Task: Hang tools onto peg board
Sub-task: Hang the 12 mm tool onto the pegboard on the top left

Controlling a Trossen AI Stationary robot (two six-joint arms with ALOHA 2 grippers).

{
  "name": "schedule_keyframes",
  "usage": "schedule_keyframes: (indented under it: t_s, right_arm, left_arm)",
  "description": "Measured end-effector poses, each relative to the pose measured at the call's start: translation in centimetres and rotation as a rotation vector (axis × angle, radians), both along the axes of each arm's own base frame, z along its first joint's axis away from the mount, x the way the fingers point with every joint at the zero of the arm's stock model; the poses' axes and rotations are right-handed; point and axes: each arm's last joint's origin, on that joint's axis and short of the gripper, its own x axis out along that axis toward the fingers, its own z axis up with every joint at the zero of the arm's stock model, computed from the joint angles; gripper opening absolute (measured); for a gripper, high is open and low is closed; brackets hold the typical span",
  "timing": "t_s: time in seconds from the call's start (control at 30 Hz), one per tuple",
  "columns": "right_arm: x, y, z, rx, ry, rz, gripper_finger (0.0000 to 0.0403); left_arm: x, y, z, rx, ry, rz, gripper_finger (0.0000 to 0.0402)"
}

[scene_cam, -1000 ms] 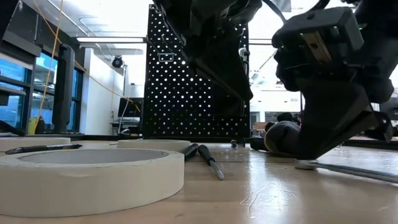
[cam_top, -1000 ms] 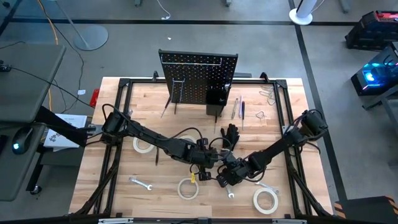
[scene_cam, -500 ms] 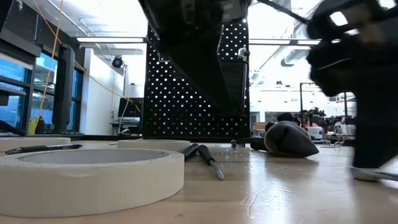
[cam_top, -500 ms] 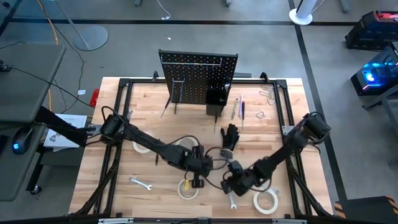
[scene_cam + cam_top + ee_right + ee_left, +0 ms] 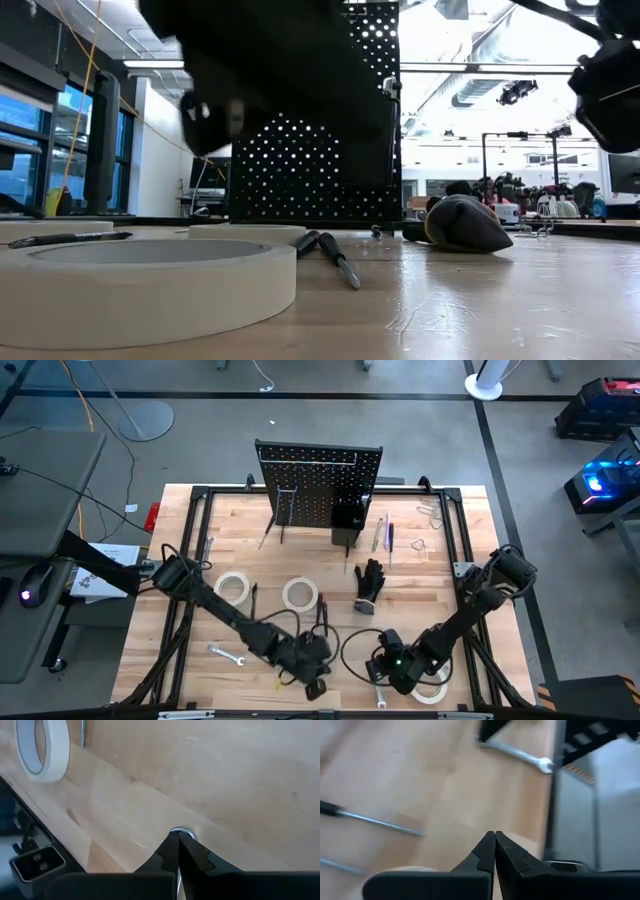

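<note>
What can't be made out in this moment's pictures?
- Low view: a blurred dark arm covers much of the peg board.
- High view: the arms hide both claws near the front edge.
- High view: the tape roll is partly under the right arm.

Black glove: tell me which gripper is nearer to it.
Right, narrowly. The right gripper sits toward the table's near edge from the black glove, almost in line with it; the left gripper is higher and farther to the left.
</note>
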Motion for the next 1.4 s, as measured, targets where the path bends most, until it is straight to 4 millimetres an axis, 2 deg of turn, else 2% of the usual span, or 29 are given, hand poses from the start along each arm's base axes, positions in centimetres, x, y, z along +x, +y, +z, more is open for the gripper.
schedule_keyframes:
  t_s: [0.07,0.2,0.33,0.43,0.57,0.73,0.87,1.07,1.27,1.4]
  right_arm:
    - [-0.2,0.2,0.0,0.016,-0.006,-0.038,0.0]
    - [-0.3,0.4,0.1,0.056,-0.032,-0.13,0.0]
    - [0.4,0.5,-0.1,0.095,-0.074,-0.165,0.0]
    - [1.7,0.4,-0.6,0.118,-0.11,-0.199,0.0]
    - [4.1,0.1,-1.6,0.151,-0.148,-0.252,0.0]
    - [7.1,-0.8,-2.5,0.134,-0.151,-0.304,0.0]
    - [9.2,-2.0,-2.3,0.129,-0.172,-0.348,0.0]
    - [12.0,-2.5,-1.3,0.107,-0.226,-0.342,0.0]
    - [14.4,-1.2,-1.9,0.157,-0.234,-0.349,0.0]
    - [15.0,-0.7,-2.1,0.186,-0.238,-0.361,0.0]
  left_arm:
    - [-0.4,-1.1,0.3,-0.027,-0.027,-0.008,0.0]
    - [-1.7,-2.0,-0.3,-0.007,0.037,-0.003,0.0]
    - [-2.5,-3.1,0.0,-0.018,0.034,-0.073,0.0]
    - [-3.9,-4.4,0.5,-0.009,0.045,-0.121,0.0]
    - [-6.6,-5.5,2.7,0.065,0.018,-0.125,0.0]
    - [-10.4,-5.8,5.3,0.181,0.006,-0.034,0.0]
    - [-12.4,-5.7,6.5,0.193,-0.002,0.039,0.0]
    - [-14.0,-6.4,6.6,0.136,0.005,0.124,0.0]
    - [-15.0,-6.6,6.2,0.101,0.026,0.221,0.0]
    - [-15.1,-6.5,6.2,0.105,0.017,0.237,0.0]
